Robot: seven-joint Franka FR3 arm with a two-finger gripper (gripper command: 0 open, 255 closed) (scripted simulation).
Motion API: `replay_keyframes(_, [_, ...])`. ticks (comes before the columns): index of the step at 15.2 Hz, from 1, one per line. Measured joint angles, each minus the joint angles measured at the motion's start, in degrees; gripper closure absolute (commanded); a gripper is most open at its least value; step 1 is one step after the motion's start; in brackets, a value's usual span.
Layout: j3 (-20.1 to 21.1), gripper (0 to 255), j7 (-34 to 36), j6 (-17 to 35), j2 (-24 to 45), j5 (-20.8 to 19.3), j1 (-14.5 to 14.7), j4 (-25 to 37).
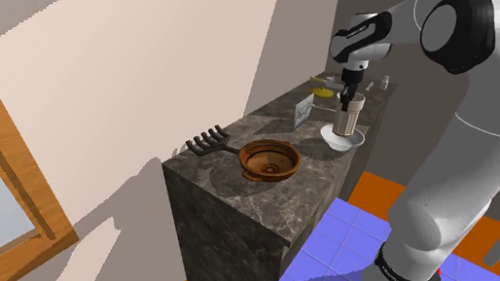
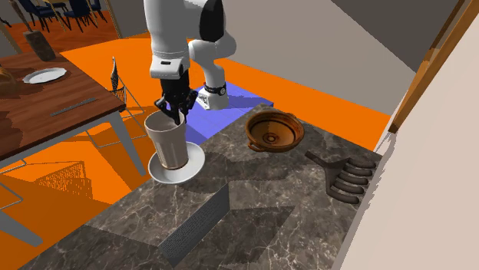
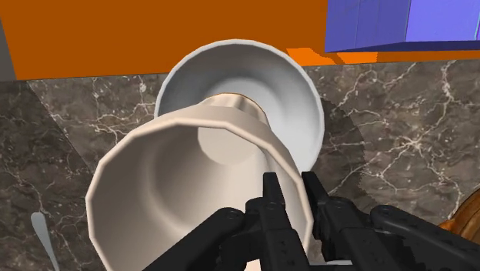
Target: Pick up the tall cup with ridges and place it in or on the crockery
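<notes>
— Well, where is the cup?
— I see the tall beige ridged cup (image 2: pixel 169 142) standing upright in the shallow white dish (image 2: pixel 196 166), at the edge of the dark marble counter (image 2: pixel 292 207).
— And the gripper?
— My black two-finger gripper (image 3: pixel 288 185) pinches the cup's wall at the rim, one finger inside, one outside. The brown round bowl (image 2: pixel 274 132) sits well apart.

Brn pan (image 1: pixel 269 159) nr dk rack (image 1: pixel 207 142).

Middle of white dish (image 3: pixel 301 100) — beneath the cup (image 3: pixel 154 185)
</notes>
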Motion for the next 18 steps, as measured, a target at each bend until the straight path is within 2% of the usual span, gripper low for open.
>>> replay_keyframes(7, [-0.06, 255, -0.09, 1.18, 0.4, 0.18, -0.05, -0.79])
replay_keyframes(8, [-0.06, 0, -0.1, 1.18, 0.41, 0.19, -0.05, -0.78])
replay_keyframes(14, [-0.07, 0, -0.11, 1.21, 0.41, 0.19, -0.05, -0.76])
replay_keyframes(18, [0.39, 0, 0.54, -4.18, -1.3, -0.52, 0.32, 3.14])
